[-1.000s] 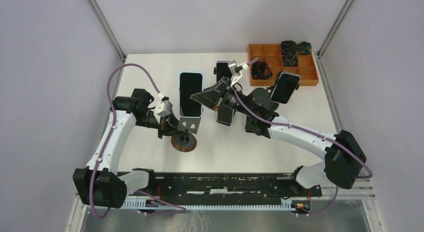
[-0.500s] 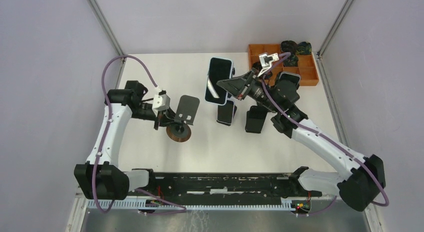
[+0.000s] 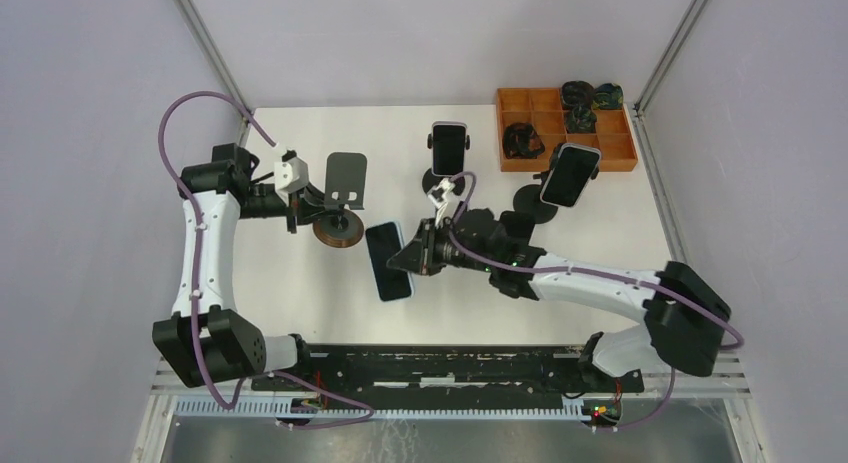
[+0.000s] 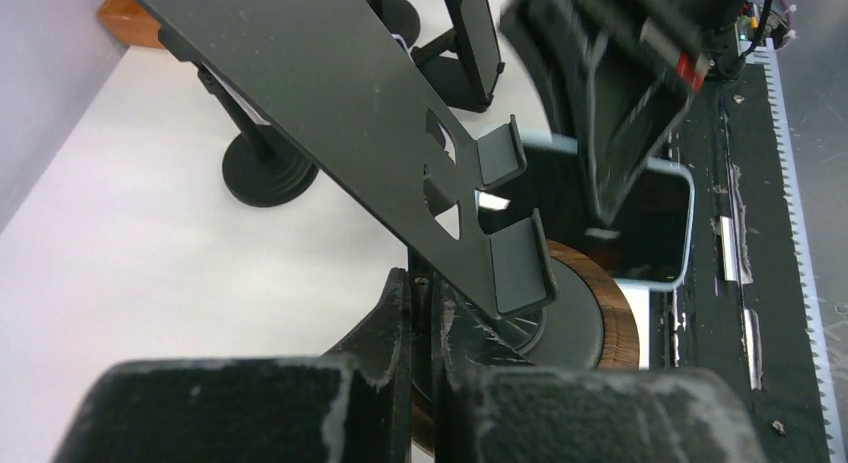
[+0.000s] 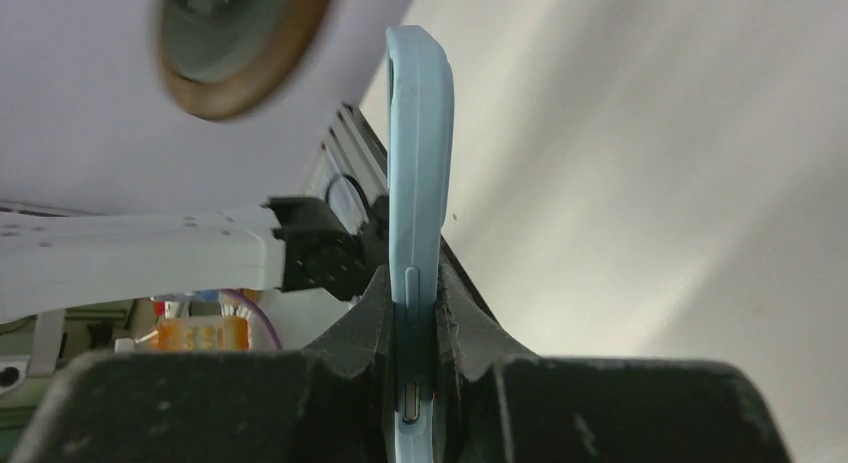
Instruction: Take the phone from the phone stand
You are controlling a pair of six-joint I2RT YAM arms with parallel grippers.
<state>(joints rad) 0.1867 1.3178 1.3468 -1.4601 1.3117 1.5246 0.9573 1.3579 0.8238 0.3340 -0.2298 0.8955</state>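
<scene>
The phone (image 3: 388,262) has a light blue case and a dark screen. It is off its stand and sits well above the table, held edge-on by my right gripper (image 3: 413,259), which is shut on its right side. It also shows in the right wrist view (image 5: 418,163). The phone stand (image 3: 343,186) is a black tilted plate on a round wood-rimmed base (image 3: 337,232), and its plate is bare. My left gripper (image 3: 304,205) is shut on the stand's stem; it also shows in the left wrist view (image 4: 432,303).
Two other phones on black stands stand behind, one at the middle back (image 3: 448,149), one further right (image 3: 568,175). An orange compartment tray (image 3: 612,153) with dark items sits at the back right corner. The black rail (image 3: 450,368) runs along the near edge.
My right gripper has carried the phone down and left, from high over the back stands to a lower spot above the table. My left gripper has moved the bare stand back and to the left.
</scene>
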